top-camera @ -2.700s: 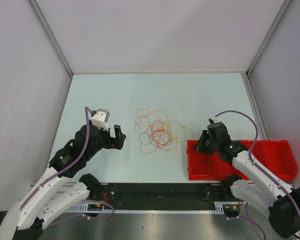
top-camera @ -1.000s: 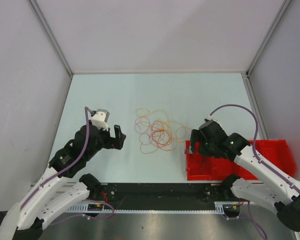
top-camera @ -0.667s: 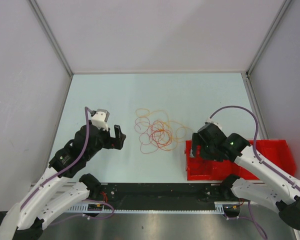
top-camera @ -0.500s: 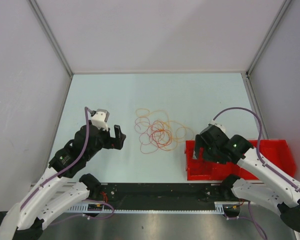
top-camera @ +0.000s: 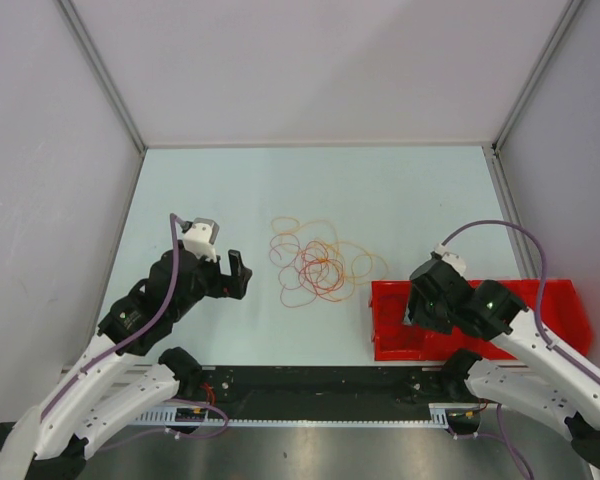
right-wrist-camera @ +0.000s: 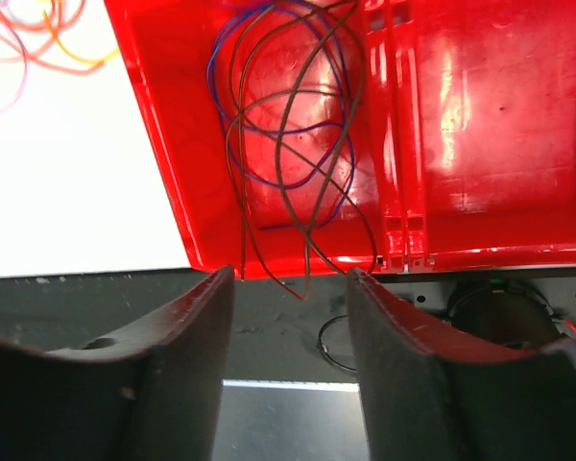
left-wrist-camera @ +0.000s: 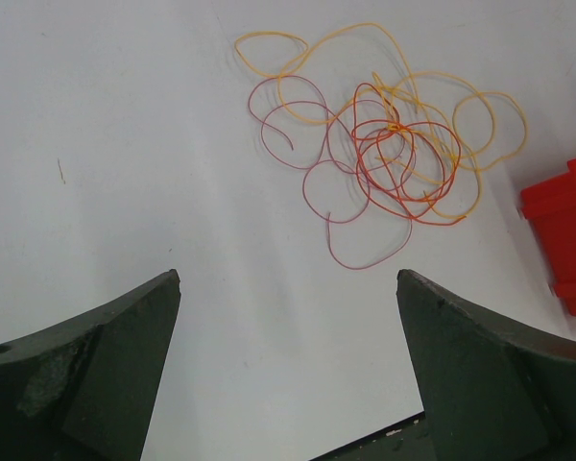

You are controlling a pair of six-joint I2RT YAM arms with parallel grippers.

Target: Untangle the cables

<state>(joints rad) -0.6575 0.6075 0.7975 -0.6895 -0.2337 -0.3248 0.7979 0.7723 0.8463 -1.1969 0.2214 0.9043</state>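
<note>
Bench (top-camera: 230,180): pale work surface.
Red bin (top-camera: 555,305): beneath the right hand (right-wrist-camera: 290,274), probably the drop-off for freed strands.
Cable tangle (top-camera: 315,265): red, orange, yellow and purple loops ahead of the left hand (left-wrist-camera: 288,279), awaiting separation.
Dark cables (right-wrist-camera: 288,125): coiled inside the bin.
Left hand: released, jaws wide, aimed at the tangle.
Right hand: jaws apart, gripping nothing, angled down over the bin.
</note>
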